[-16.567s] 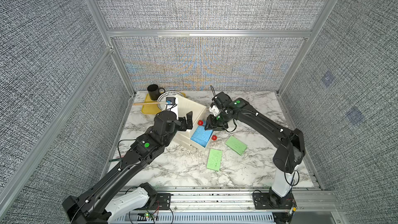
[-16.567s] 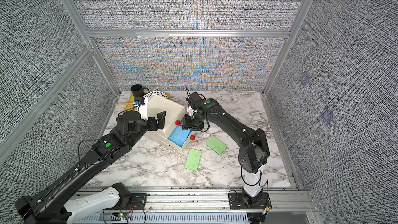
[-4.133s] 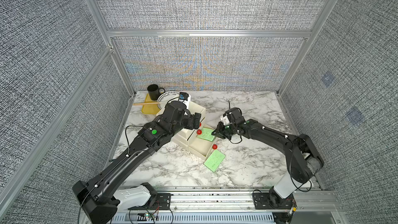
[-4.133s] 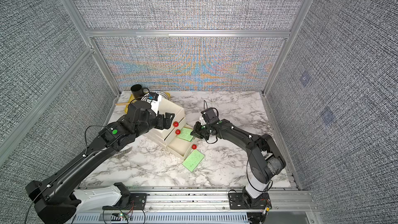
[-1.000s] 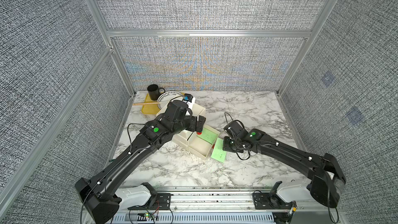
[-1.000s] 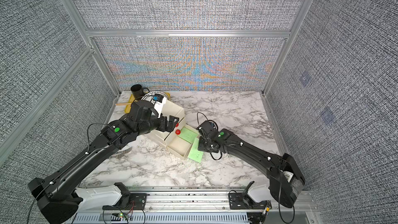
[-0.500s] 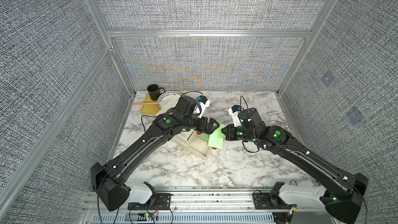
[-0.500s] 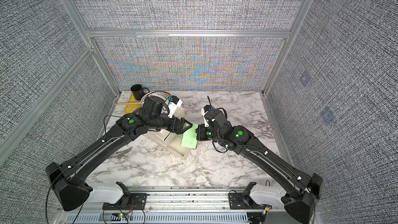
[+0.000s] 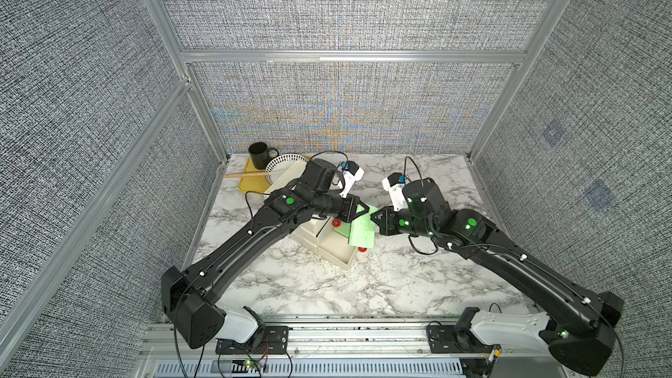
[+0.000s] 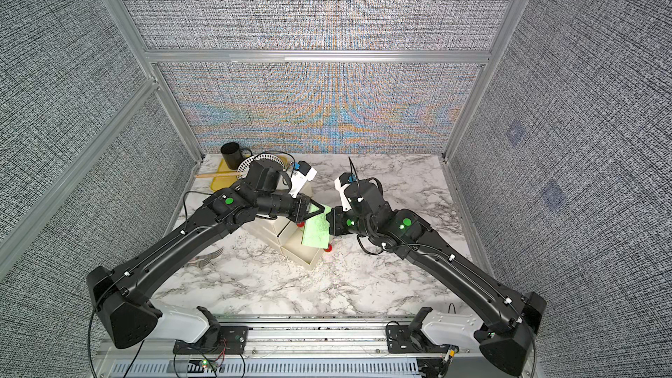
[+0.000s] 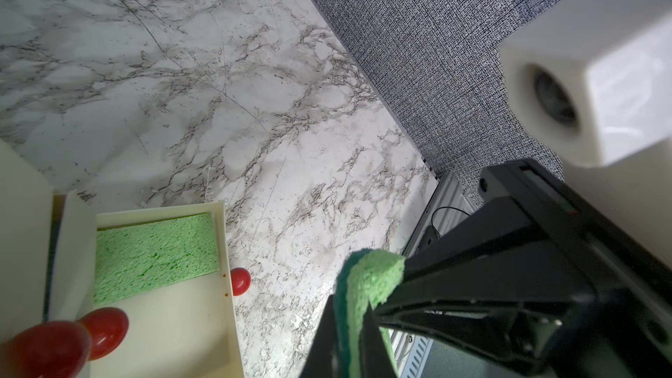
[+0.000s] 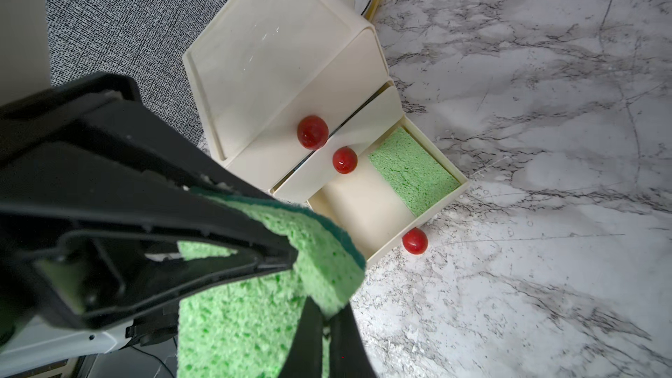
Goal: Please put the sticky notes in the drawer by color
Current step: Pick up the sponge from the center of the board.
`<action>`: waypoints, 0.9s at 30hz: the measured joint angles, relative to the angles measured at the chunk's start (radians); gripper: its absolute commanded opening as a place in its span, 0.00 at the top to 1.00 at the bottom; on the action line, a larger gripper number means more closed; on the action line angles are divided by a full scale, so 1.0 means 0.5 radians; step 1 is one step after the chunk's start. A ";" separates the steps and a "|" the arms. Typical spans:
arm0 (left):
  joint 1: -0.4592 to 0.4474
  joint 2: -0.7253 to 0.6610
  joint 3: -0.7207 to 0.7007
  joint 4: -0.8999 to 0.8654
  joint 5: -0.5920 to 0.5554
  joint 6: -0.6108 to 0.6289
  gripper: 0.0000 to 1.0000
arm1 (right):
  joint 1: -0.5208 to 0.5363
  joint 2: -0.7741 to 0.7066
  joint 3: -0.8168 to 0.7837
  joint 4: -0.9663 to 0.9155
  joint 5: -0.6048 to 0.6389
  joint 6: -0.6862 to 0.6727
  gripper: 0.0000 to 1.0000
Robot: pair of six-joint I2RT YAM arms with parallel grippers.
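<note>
Near the drawer (image 12: pixel 269 49) hangs a spongy green pad (image 9: pixel 362 230)

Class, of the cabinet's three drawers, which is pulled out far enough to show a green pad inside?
The bottom drawer: it is pulled out furthest, with a green pad lying flat inside. The top drawer and middle drawer show no contents.

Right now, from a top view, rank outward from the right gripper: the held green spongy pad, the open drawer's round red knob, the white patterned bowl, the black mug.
1. Green spongy pad: gripped by the right gripper.
2. Round red knob: close, on the open drawer.
3. White patterned bowl: back left.
4. Black mug: back-left corner.
</note>
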 measured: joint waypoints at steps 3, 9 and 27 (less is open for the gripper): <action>-0.003 -0.024 -0.003 0.011 0.002 -0.002 0.99 | 0.003 -0.027 0.008 -0.005 0.056 0.010 0.42; -0.013 -0.158 -0.098 0.140 -0.063 -0.083 0.99 | -0.003 -0.240 -0.100 0.031 0.314 0.101 0.38; -0.013 -0.597 -0.722 1.070 -0.974 -0.982 0.99 | -0.358 -0.381 -0.424 0.511 -0.227 0.488 0.38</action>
